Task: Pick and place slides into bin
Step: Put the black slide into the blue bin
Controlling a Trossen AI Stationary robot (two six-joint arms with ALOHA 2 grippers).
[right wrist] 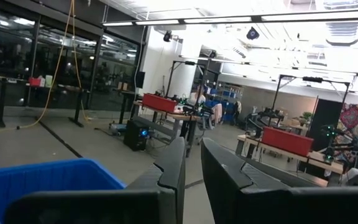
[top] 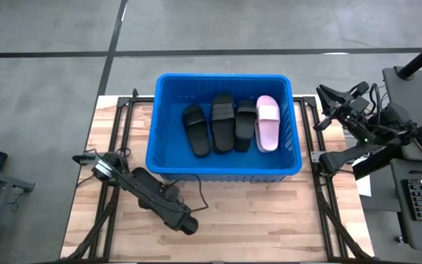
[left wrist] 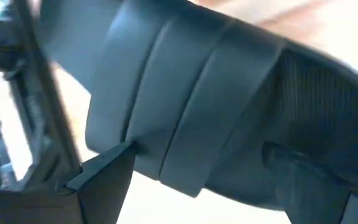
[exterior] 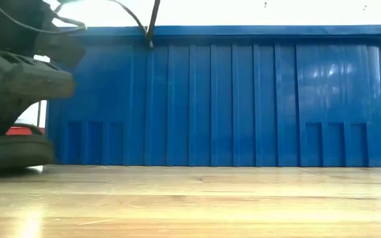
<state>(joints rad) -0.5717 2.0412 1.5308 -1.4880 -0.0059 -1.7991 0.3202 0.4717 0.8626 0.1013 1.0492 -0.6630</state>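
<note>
**Inspection: four slides lying in the bin, left arm low on the tabletop**

High view: The large bright blue rectangular plastic bin [top: 223, 170] is sitting at the far middle of the pale wooden slatted tabletop [top: 269, 220]. Four rubber slides are lying side by side on its floor: three matte black slides [top: 221, 122] and, nearest the right wall, one pale pink slide [top: 267, 122]. The left gripper [top: 187, 226] is lying low over the tabletop in front of the bin's near left corner, apart from the bin. Whether its fingers are open or closed cannot be told from above. The right gripper [top: 327, 99] is waiting off the right edge of the tabletop, beside the bin's far right corner.

Low view: The ribbed blue near wall of the bin is filling most of the frame, standing flat on the tabletop. A dark arm body [exterior: 18, 79] is showing at the left, just beside the bin's corner.

Left wrist view: A wide black ribbed strap [left wrist: 185, 106] is filling the frame, very close to the camera. The dark fingers [left wrist: 98, 180] are sitting at either side of it; a grip cannot be confirmed.

Right wrist view: The right fingers [right wrist: 169, 168] are standing nearly together, a narrow gap between them, holding nothing. A corner of the blue bin is showing below, with a workshop room behind.
</note>
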